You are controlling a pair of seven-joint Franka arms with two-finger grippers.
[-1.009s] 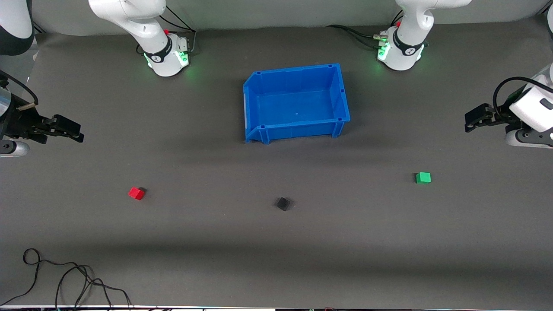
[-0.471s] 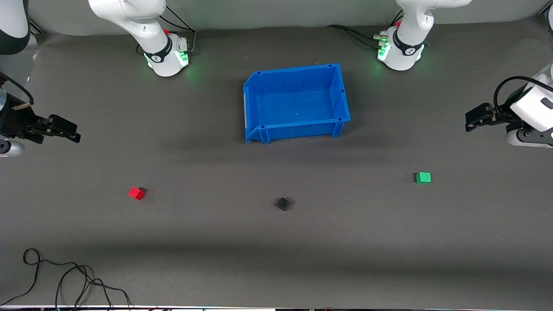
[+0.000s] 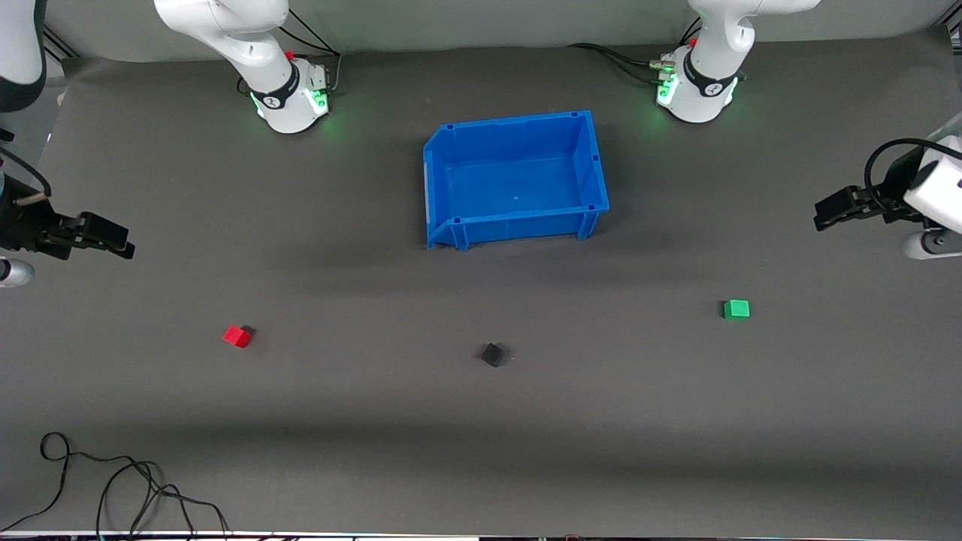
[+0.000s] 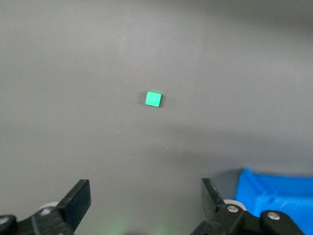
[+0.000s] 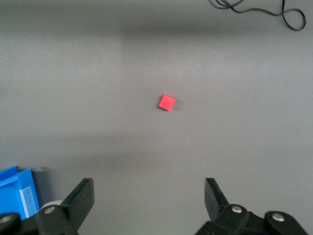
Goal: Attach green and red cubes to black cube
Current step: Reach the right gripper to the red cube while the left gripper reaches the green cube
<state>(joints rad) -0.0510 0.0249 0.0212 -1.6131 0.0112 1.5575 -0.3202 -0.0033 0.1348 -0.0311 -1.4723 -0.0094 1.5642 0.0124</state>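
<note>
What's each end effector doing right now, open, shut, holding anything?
Left end effector: open, empty, up above the green cube.
Right end effector: open, empty, up above the red cube.

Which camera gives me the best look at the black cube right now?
The front view: the black cube lies alone on the grey mat, nearer to the camera than the blue bin. The left wrist view shows only the green cube, the right wrist view only the red cube.
</note>
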